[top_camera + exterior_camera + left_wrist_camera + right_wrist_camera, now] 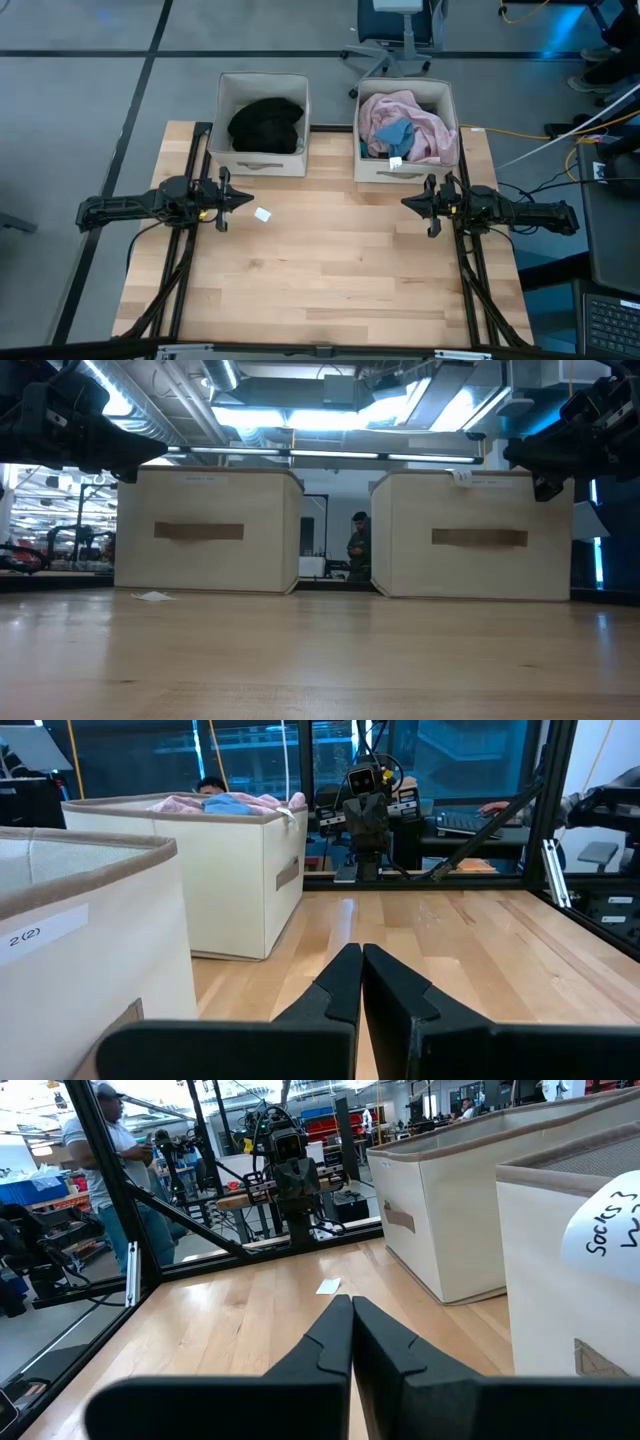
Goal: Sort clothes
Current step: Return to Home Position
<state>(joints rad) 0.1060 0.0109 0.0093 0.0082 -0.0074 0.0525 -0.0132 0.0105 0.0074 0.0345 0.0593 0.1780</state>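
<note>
Left gripper (240, 200): fingers pressed together, holding nothing. It hovers near the table's left edge, just in front of the left bin, pointing inward.

Right gripper (408, 203): fingers likewise together and empty. It mirrors the left gripper on the right side, in front of the right bin.

Left bin (262, 163): holds black pieces (265, 124) in a heap.

Right bin (405, 172): holds the pink shirt (425, 118), with a blue garment (393, 133) tucked into it.

Table (330, 280): no garment lies on the wood. One small white scrap (263, 214) sits near the left gripper.

Step in hand, as judged: the sorting looks complete, and both arms are at or close to their rest pose.

Next move: probably nothing beyond settling there. The scrap is not clothing and calls for no pick.
</note>
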